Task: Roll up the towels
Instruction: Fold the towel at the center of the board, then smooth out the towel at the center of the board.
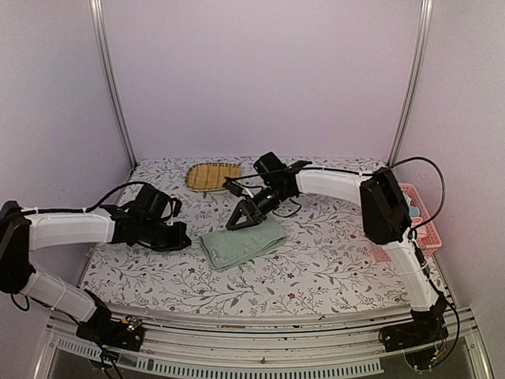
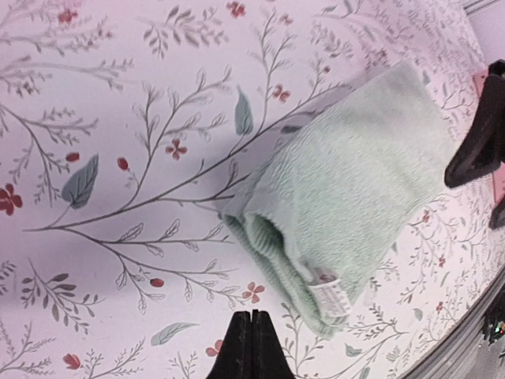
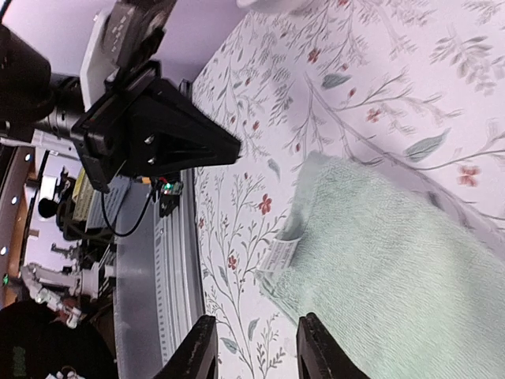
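Note:
A pale sage green towel (image 1: 242,242) lies folded in a loose bundle on the floral table cover, its white label at the near corner. It fills part of the left wrist view (image 2: 355,181) and the right wrist view (image 3: 394,260). My left gripper (image 1: 184,237) is shut and empty, just left of the towel and apart from it (image 2: 251,314). My right gripper (image 1: 233,225) is open and empty, hovering over the towel's far left edge (image 3: 256,320). The pink and light blue towels are in the basket at the right.
A yellow-brown woven mat (image 1: 213,175) lies at the back of the table. A pink basket (image 1: 422,221) stands at the right edge behind the right arm. White walls and metal posts enclose the table; a metal rail runs along the front edge (image 1: 260,347).

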Robot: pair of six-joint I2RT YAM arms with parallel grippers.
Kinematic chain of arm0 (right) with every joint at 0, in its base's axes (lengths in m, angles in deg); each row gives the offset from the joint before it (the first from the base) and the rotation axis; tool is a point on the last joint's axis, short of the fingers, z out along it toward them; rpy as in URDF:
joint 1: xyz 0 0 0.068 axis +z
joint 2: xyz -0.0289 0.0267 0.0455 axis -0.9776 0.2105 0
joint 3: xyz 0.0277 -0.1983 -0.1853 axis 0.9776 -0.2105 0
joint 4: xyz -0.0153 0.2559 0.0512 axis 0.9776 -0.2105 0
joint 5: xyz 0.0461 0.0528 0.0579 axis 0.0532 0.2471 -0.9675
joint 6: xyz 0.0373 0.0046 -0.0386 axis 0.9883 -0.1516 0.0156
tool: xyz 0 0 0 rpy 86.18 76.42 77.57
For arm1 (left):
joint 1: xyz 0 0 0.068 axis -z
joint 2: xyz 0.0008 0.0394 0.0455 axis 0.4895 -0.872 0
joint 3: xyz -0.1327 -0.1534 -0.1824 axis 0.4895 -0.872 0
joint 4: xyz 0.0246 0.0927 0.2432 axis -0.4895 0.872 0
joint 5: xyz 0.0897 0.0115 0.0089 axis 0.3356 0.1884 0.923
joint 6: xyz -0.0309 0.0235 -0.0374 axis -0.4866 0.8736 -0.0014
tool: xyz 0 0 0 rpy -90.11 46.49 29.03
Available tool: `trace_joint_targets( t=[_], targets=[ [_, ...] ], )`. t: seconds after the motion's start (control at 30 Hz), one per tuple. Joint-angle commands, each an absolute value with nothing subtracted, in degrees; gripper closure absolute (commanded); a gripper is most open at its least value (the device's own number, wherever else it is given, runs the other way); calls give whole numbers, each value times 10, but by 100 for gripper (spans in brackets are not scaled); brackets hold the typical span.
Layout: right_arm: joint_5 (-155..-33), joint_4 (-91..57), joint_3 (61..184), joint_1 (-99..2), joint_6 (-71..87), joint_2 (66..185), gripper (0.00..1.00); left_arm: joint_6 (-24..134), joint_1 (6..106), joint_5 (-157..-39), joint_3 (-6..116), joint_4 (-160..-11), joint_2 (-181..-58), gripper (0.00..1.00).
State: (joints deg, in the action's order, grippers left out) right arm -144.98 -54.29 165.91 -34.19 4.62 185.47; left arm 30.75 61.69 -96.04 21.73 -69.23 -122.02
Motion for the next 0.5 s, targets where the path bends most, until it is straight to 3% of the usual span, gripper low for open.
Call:
trace_joint_targets(
  t=[0.0, 0.2, 0.47],
  targets=[
    [-1397, -583, 1648, -402, -49, 1798, 65, 310, 622, -955, 245, -685, -1179, 100],
    [-1294, -641, 1640, -421, -146, 1798, 77, 363, 652, -1034, 324, -721, -1292, 100],
    [-1226, -643, 1579, -421, -190, 1818, 80, 364, 679, -1045, 351, -728, -1422, 100]
  ],
)
